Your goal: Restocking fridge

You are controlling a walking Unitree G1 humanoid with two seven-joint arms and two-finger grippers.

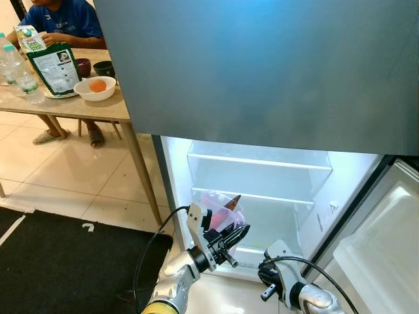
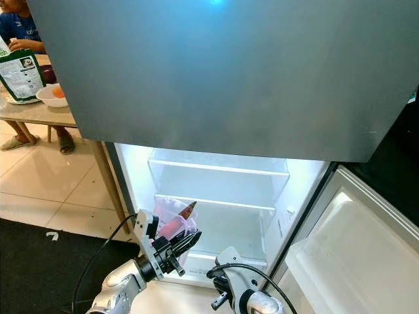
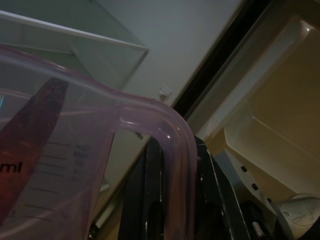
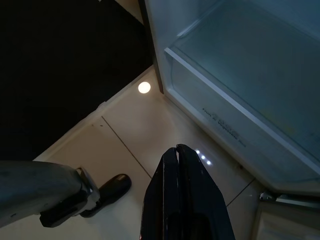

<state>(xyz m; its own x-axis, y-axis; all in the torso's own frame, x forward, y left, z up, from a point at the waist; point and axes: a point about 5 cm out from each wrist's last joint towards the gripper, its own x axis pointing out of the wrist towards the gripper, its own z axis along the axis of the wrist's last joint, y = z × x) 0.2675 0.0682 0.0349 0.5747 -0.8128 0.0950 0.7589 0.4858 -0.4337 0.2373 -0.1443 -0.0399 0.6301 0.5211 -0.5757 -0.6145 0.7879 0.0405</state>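
Measuring jug [image 1: 221, 210] — clear pink plastic, something dark brown standing in it — is clamped by its handle in the left gripper [image 1: 230, 241] before the open fridge [image 1: 262, 190]; right gripper [image 4: 182, 190] hangs low, fingers pressed together.

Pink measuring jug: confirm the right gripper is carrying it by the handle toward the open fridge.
Wrong arm. The left gripper carries the pink measuring jug by its handle toward the open fridge, as the left wrist view shows. The right gripper hangs shut and empty over the floor.
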